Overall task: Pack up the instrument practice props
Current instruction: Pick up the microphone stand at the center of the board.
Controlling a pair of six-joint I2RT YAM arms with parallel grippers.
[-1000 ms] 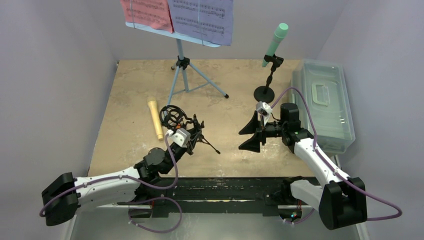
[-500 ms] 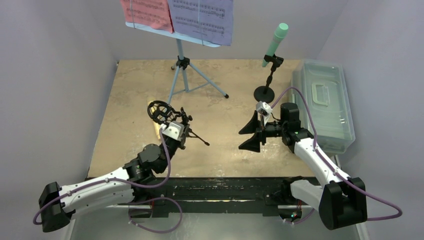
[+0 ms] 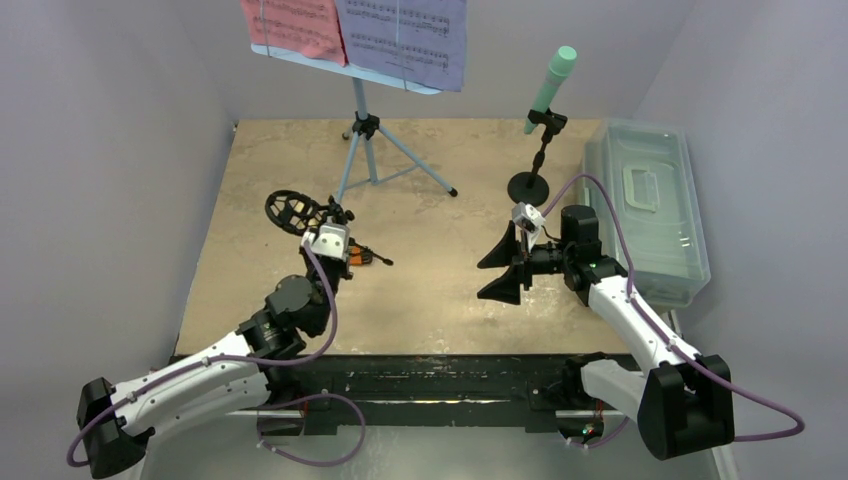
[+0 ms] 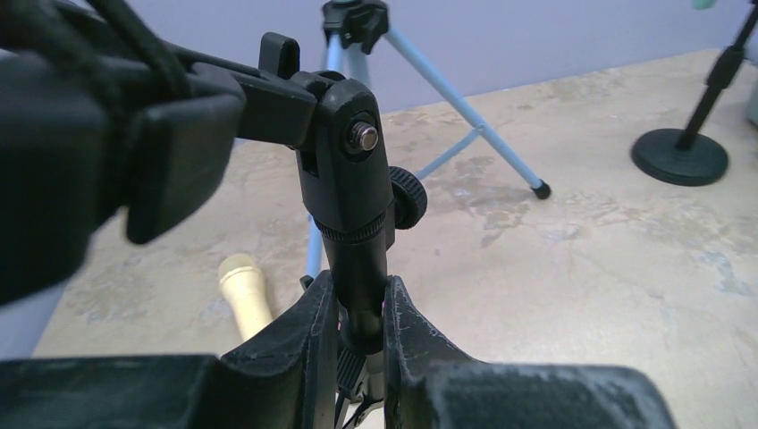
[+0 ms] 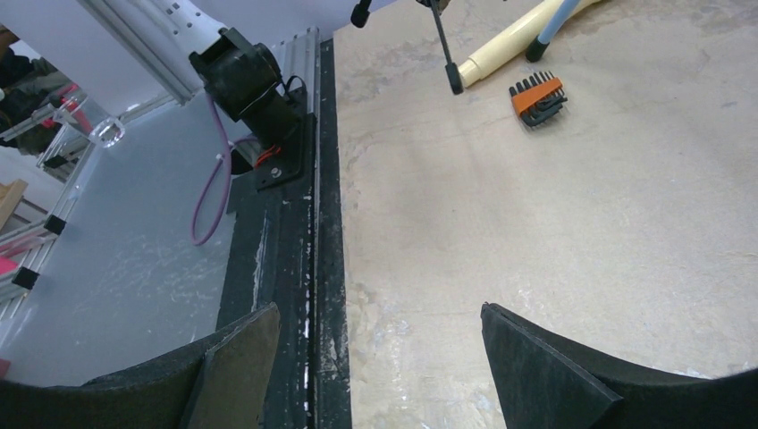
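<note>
The left claw (image 4: 360,302) is pinched narrow on the stem of a small black microphone tripod (image 4: 353,192), just under its swivel joint. It holds the tripod over the left-centre of the desk (image 3: 440,300), apparently raised clear of it, with the yellow microphone (image 4: 243,290) lying on the surface below. This prop looks light and stiff, but top-heavy: the shock-mount ring (image 3: 290,208) hangs out to one side on a hinged arm (the knob there may let it flop). The rigid stem is therefore the sound place to hold, not the ring or the thin legs, which could snag. The right claw (image 5: 377,315) stands wide and holds nothing, above bare desk near the lidded translucent tub (image 3: 650,200). At the back, the light-blue tripod (image 3: 365,150) carries its pink page (image 3: 292,25) and purple page (image 3: 405,40), and the mint-green microphone (image 3: 552,85) sits in its own stand.
</note>
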